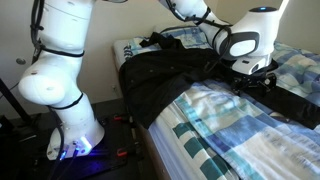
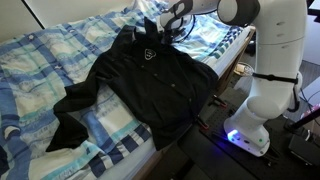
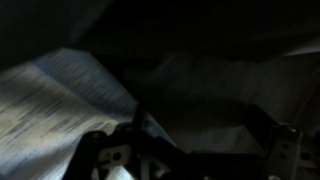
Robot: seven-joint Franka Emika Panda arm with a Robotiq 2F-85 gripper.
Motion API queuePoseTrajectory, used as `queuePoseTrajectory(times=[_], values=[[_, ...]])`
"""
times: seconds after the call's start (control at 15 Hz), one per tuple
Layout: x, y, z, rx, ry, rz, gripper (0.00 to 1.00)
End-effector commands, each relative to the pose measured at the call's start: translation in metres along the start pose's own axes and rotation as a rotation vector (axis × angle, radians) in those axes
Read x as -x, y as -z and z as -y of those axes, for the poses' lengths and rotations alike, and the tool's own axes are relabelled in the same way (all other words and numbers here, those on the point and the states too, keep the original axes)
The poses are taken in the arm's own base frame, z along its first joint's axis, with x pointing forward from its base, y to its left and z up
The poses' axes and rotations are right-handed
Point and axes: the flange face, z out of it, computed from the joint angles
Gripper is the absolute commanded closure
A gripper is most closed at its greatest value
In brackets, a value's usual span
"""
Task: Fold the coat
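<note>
Patterned bedspread (image 2: 110,152) in foreground bears the coat (image 2: 150,85), spread out with sleeves extended, seemingly unfolded; gripper (image 2: 163,24) low at its collar, jaws fully open.

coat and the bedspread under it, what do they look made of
The coat looks like thin synthetic fabric, perhaps nylon or polyester: black, faintly shiny, lying in soft creases. The bedspread looks like matte woven cloth, possibly cotton, patterned in blue and white and rumpled. The exact fibre cannot be told for either.
</note>
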Motion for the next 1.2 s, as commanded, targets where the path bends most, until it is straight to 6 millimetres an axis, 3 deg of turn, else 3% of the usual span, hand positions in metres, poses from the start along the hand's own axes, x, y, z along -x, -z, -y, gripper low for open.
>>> queuePoseTrajectory(times=[0.0, 0.4, 0.47, 0.93, 1.13], values=[[0.002, -0.002, 0.011, -0.045, -0.028, -0.026, 0.00], [0.003, 0.000, 0.031, -0.085, -0.037, -0.071, 0.00], [0.003, 0.000, 0.034, -0.091, -0.038, -0.079, 0.18], [0.010, 0.010, 0.049, -0.138, -0.017, -0.100, 0.71], [0.039, 0.020, 0.039, -0.153, 0.034, -0.084, 0.95]])
